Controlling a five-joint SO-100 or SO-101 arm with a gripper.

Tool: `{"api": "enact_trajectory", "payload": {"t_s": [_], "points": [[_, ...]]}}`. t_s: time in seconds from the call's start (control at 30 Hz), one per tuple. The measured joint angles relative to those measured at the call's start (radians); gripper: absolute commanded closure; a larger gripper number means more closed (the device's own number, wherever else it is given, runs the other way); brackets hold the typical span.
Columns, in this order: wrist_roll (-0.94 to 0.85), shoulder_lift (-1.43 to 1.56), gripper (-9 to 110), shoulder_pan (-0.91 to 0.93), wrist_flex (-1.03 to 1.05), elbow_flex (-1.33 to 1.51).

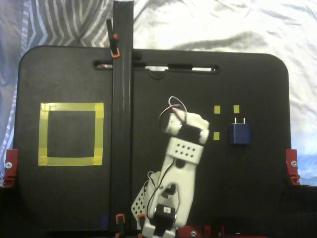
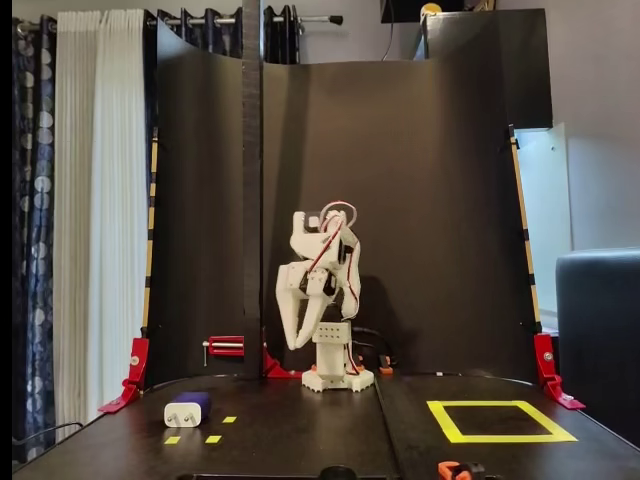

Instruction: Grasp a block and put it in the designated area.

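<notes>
Gripper [image 2: 291, 338] fingers closed, empty; navy block [image 1: 239, 133], two silvery prongs.

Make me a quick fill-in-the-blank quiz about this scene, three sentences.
1. The block lies ____ the yellow square.
2. The gripper holds ____.
3. In the view from above, the block's prongs point toward the ____ edge of the picture.

Missing words: outside; nothing; top

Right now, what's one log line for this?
pincer: raised, empty | block: on board, untouched | yellow square: empty
</notes>
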Motion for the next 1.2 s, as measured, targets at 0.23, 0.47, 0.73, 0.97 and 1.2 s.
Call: {"api": "enact_trajectory", "payload": {"t_s": [0.23, 0.47, 0.73, 0.97, 1.2], "points": [[-0.314, -0.115, 102, 0.198, 0.074, -0.086], [-0.511, -0.261, 102, 0.362, 0.052, -0.173], [-0.627, -0.472, 102, 0.488, 0.008, -0.324], [-0.637, -0.681, 102, 0.543, -0.052, -0.468], [-0.637, -0.83, 102, 0.577, -0.071, -0.583]]}}
